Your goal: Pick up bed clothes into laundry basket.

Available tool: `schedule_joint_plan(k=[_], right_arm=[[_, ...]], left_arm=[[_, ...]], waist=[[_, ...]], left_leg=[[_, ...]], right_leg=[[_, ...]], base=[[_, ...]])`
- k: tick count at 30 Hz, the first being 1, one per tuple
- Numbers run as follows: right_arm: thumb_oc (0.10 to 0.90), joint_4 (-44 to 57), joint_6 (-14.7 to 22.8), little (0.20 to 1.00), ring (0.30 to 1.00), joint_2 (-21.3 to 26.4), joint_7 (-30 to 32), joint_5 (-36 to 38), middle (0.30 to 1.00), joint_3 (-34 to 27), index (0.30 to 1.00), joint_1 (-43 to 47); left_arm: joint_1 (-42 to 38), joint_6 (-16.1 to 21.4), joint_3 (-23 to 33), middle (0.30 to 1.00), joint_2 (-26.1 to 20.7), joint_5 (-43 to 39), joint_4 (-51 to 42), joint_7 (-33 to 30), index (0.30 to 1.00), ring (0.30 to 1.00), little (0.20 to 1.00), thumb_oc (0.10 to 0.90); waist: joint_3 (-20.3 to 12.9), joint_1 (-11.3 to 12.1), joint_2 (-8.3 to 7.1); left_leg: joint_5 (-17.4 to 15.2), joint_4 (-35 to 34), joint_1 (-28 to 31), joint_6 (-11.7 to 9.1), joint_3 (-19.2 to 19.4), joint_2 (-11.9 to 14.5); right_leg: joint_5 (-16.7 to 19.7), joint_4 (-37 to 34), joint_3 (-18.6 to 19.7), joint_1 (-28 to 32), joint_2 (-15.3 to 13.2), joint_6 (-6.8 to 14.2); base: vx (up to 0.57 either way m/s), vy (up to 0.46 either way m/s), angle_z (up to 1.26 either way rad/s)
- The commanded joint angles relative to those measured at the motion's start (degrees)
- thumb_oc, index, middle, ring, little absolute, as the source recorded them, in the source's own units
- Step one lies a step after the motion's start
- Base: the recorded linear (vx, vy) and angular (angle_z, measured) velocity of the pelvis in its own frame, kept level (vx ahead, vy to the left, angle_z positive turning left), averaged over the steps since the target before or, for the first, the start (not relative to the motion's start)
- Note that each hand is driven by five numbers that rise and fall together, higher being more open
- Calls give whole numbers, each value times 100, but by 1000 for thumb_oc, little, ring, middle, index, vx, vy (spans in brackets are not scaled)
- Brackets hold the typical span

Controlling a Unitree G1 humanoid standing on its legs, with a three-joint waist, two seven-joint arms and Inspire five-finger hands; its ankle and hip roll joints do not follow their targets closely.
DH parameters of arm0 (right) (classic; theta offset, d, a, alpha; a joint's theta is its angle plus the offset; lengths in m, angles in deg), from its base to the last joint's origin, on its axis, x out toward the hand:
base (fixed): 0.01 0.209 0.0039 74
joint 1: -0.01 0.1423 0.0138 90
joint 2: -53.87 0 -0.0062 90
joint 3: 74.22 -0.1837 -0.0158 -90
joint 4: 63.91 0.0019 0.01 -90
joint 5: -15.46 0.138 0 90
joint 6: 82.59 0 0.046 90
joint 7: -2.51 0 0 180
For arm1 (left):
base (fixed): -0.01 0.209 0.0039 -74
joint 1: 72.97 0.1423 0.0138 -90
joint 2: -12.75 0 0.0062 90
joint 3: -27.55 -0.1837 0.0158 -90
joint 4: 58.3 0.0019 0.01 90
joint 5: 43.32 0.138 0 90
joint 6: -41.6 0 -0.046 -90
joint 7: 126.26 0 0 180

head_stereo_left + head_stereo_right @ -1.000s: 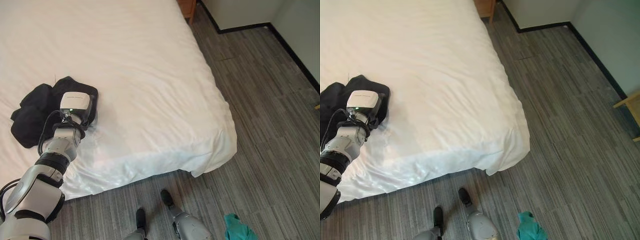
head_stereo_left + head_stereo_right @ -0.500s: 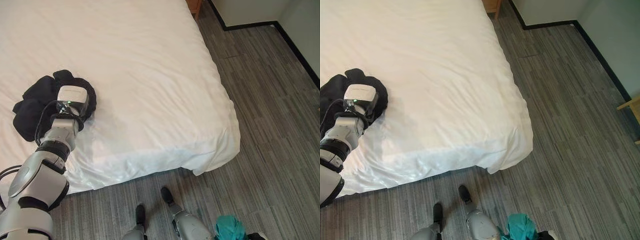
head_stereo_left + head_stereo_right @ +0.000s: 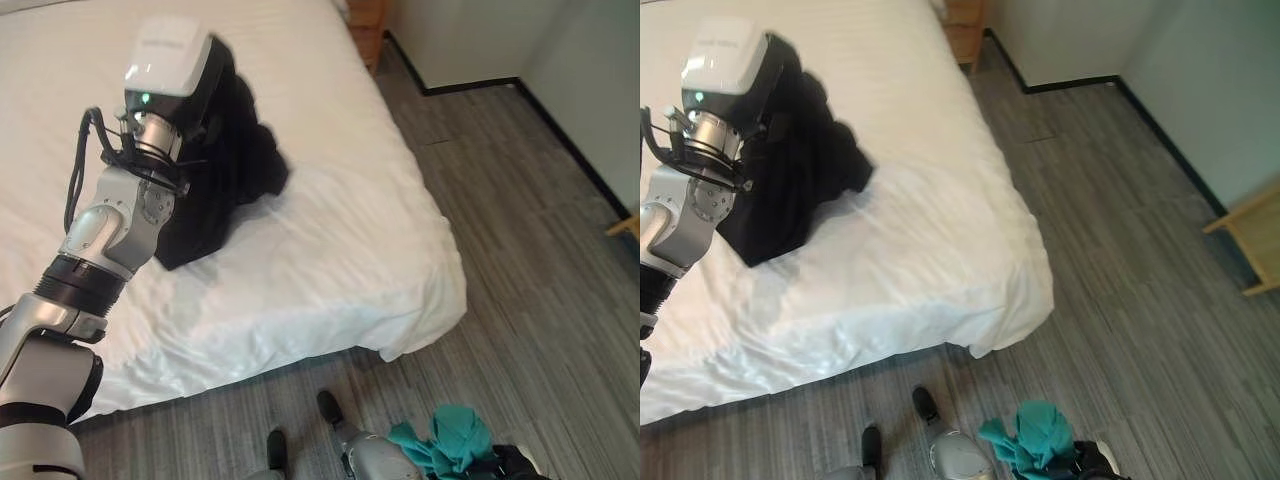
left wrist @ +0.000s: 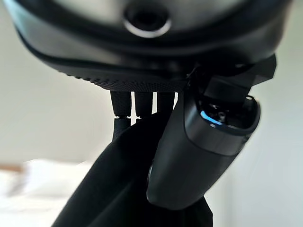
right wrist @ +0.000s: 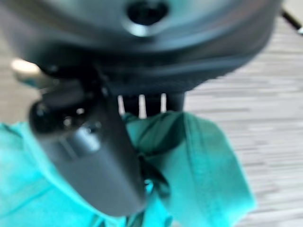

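Observation:
A bundle of black clothes (image 3: 222, 158) hangs above the white bed (image 3: 330, 230), its lower end still touching the sheet. My left hand (image 4: 203, 146) is raised over the bed's left part and shut on the bundle, with thumb and fingers pinching the black cloth (image 4: 118, 189). Low at the right, over the floor by the bed's foot, my right hand (image 5: 94, 156) is shut on a teal garment (image 5: 208, 156). From the head views the teal garment (image 3: 445, 440) bunches out of that hand (image 3: 1092, 462).
The bed's near corner (image 3: 440, 300) overhangs grey plank flooring (image 3: 540, 250) that runs to the right. A wooden nightstand (image 3: 366, 22) stands at the bed's far corner. A wooden furniture piece (image 3: 1248, 235) is at the right edge, and the wall skirting (image 3: 570, 140) runs behind.
My left arm has lifted the black clothes off the sheet and swung them up and to the right. The teal garment in my right hand has come further into view. The camera has shifted.

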Motion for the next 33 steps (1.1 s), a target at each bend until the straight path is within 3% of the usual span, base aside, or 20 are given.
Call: schedule_joint_plan(k=[1,2,4,6,7,9,11,13,17,18,19,21,23,24,26,27,28,31,33], right_arm=[[400,576,65,300,300,862,522,-190,300,-309,300,-872],[400,1480,142,300,300,1008,474,-421,300,-463,300,-964],[400,2256,239,300,300,1045,469,-732,300,-507,300,-933],[400,2816,269,300,300,1046,495,-881,300,-615,300,-938],[400,3363,318,300,300,1058,506,-924,300,-728,300,-959],[400,3866,409,300,300,1130,556,-985,300,-859,300,-936],[400,4518,553,300,300,1317,603,-1090,300,-906,300,-744],[400,5109,630,300,300,1513,584,-1230,300,-977,300,-628],[400,5954,829,300,300,1779,563,-1166,300,-1182,300,-583],[400,6188,911,300,300,2019,579,-1118,300,-1081,300,-389],[400,6184,905,300,300,2016,579,-1113,300,-1086,300,-372],[400,6308,922,300,300,2283,566,-1033,300,-952,300,-77],[400,6275,868,300,300,2581,499,-1038,300,-768,300,264],[400,6204,825,300,300,2817,455,-1059,300,-637,300,564],[400,6112,779,300,300,3124,446,-1046,300,-627,300,868],[400,6097,779,300,300,3156,446,-1040,300,-595,300,892],[400,6067,754,300,300,3268,440,-1026,300,-564,300,1002],[400,6000,716,300,300,3365,428,-1035,300,-602,300,1131],[400,5946,704,300,300,3394,477,-1063,300,-634,300,1154]], left_arm=[[132,509,873,300,-133,-200,-451,-854,300,300,300,400],[656,645,1356,300,-31,-275,-904,-859,300,300,300,400],[1081,708,1671,300,102,-305,-1224,-897,300,300,300,400],[1262,698,1748,300,155,-382,-1315,-887,300,300,300,400],[1259,685,1660,300,108,-467,-1075,-962,300,300,300,400],[1126,657,1540,300,195,-565,-862,-1139,300,300,300,400],[951,688,1337,300,199,-686,-621,-1216,300,300,300,400],[814,749,1260,300,290,-851,-471,-1266,300,300,300,400],[450,706,991,300,561,-849,-25,-1375,300,300,300,400],[96,650,775,300,640,-968,290,-1418,300,300,300,400],[47,658,750,300,638,-977,328,-1431,300,300,300,400],[-194,643,572,300,673,-1112,521,-1446,300,300,300,400],[-202,596,551,300,672,-1181,661,-1521,300,300,300,400],[-55,569,670,300,696,-1145,656,-1598,300,300,300,400],[392,554,896,300,957,-1029,469,-1679,300,300,300,400],[445,542,947,300,974,-1013,428,-1668,300,300,300,400],[746,541,1094,300,1095,-979,286,-1679,300,300,300,400],[1595,533,1526,300,1254,-861,10,-1666,300,300,300,400],[2221,529,1868,300,1436,-793,-205,-1634,300,300,300,400]], waist=[[-1023,-197,-251],[-1003,-198,-275],[-920,-189,-170],[-924,-190,5],[-1019,-297,107],[-1174,-414,240],[-1273,-413,427],[-1340,-457,502],[-1438,-645,619],[-1358,-630,642],[-1339,-630,643],[-1233,-483,566],[-1275,-296,470],[-1272,-127,432],[-1181,169,382],[-1199,178,400],[-1165,298,405],[-1063,677,507],[-1063,890,499]], left_leg=[[-266,5,-370,-114,184,-50],[-321,5,-273,-77,441,5],[-345,5,-154,-98,819,170],[-322,5,-65,-157,1207,360],[-291,5,38,-206,1642,512],[-261,5,190,-262,2176,637],[-209,5,348,-362,2699,785],[-147,5,395,-458,2955,885],[154,27,558,-685,3011,1195],[784,579,407,-813,2837,1490],[780,635,375,-841,2817,1527],[1074,1224,60,-744,2220,1604],[680,1417,-221,-427,1399,1180],[466,1361,-369,-299,858,791],[254,914,-724,-253,348,345],[254,883,-704,-240,375,327],[198,689,-867,-208,245,95],[541,148,-1516,-175,20,-483],[514,5,-2084,-175,307,-682]], right_leg=[[-645,103,116,-30,75,731],[-589,340,150,-212,161,832],[-640,798,-337,-554,110,980],[-832,876,-1307,-640,-333,861],[-800,828,-1817,-613,-631,844],[-668,684,-2060,-578,-849,886],[-607,552,-2548,-466,-1044,945],[-596,406,-2610,-340,-1041,969],[-735,224,-2277,-96,-906,899],[-809,174,-2129,64,-810,786],[-804,172,-2135,63,-788,763],[-836,234,-1947,116,-799,616],[-916,240,-1634,209,-874,536],[-972,250,-1234,289,-867,508],[-1137,207,-835,499,-801,477],[-1152,201,-809,497,-820,486],[-1243,182,-682,613,-769,471],[-1376,253,-391,968,-459,343],[-1650,297,-172,1321,-443,296]], base=[[-117,22,-96],[-144,-12,-152],[-199,-65,-248],[-177,-105,-177],[-123,-132,-121],[-20,-175,-163],[41,-230,-143],[82,-253,-175],[203,-305,-114],[185,-302,-43],[143,-278,-46],[135,-210,-65],[318,-196,-78],[382,-60,-118],[429,-76,-147],[386,-87,-135],[280,-56,-112],[448,-126,-77],[522,-80,-89]])
